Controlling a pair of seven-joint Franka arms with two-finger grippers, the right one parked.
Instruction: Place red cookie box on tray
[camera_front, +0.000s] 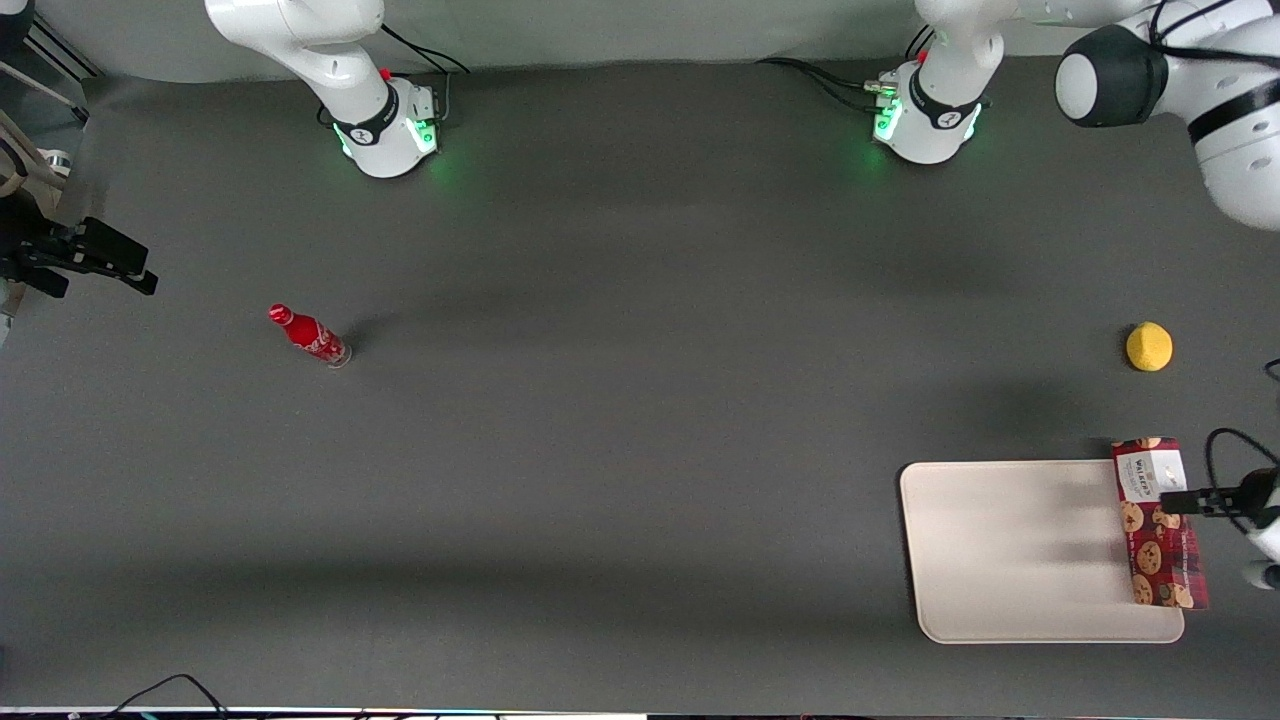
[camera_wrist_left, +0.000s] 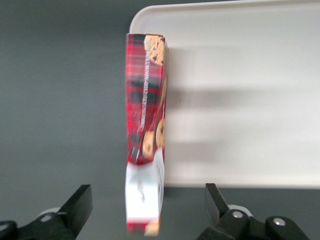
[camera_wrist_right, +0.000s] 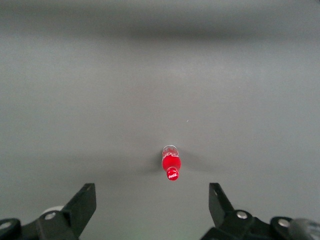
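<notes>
The red cookie box (camera_front: 1158, 522) is long, tartan-patterned and printed with cookies. It lies along the edge of the cream-white tray (camera_front: 1010, 550) at the working arm's end of the table. Its white-label end sticks out past the tray's rim, farther from the front camera. In the left wrist view the box (camera_wrist_left: 146, 125) stands on a narrow side along the tray's rim (camera_wrist_left: 150, 10). My left gripper (camera_front: 1190, 500) hovers over the label end. It is open, and its fingertips (camera_wrist_left: 80, 202) stand well apart on either side of the box without touching it.
A yellow ball-like object (camera_front: 1149, 346) lies on the table farther from the front camera than the tray. A small red bottle (camera_front: 310, 336) stands toward the parked arm's end, and the right wrist view shows this bottle (camera_wrist_right: 171, 165) too.
</notes>
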